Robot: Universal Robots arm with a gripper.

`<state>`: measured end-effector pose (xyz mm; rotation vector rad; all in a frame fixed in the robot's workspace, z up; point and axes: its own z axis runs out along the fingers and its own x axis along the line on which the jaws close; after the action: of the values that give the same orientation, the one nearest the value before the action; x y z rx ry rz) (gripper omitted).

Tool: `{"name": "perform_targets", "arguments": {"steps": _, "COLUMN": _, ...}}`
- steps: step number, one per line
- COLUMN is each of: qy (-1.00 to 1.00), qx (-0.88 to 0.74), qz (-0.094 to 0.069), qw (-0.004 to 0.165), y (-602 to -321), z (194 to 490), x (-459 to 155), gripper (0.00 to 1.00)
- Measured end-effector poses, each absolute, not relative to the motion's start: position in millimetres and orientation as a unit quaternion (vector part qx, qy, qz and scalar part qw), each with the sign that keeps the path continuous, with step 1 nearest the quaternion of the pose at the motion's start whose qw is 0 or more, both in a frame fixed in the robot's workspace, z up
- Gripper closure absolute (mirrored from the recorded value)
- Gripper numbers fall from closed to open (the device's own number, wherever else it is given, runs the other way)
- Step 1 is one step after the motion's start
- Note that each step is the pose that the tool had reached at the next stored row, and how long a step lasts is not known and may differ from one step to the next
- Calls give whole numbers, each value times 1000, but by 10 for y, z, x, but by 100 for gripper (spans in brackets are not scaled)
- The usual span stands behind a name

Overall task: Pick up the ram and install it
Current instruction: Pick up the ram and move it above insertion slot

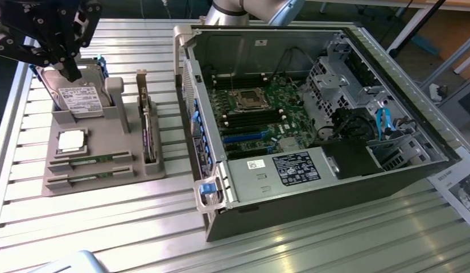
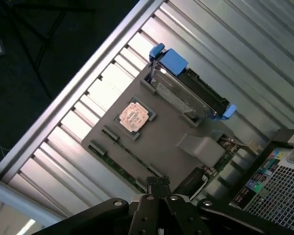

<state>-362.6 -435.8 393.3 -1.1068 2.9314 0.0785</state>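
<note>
The gripper (image 1: 68, 69), clenched empty, is hovering over the hard drive (image 1: 82, 98); the ram (image 1: 91, 160) is lying untouched, likely needing opened jaws.

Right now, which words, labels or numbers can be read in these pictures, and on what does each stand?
No text can be read.
White label on the hard drive: too small.
Black label on the power supply: too small.
White sticker inside the computer case: blurred.

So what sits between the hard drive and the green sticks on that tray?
A small square silver chip, on the grey tray between hard drive and green sticks; the exterior view shows it.
</note>
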Motion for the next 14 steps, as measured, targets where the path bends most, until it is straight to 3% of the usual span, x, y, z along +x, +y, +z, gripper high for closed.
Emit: {"name": "perform_targets", "arguments": {"steps": 14, "qy": 883, "qx": -468, "qz": 25, "qw": 0, "y": -4358, "z": 3933, "x": -3626, "gripper": 90}}
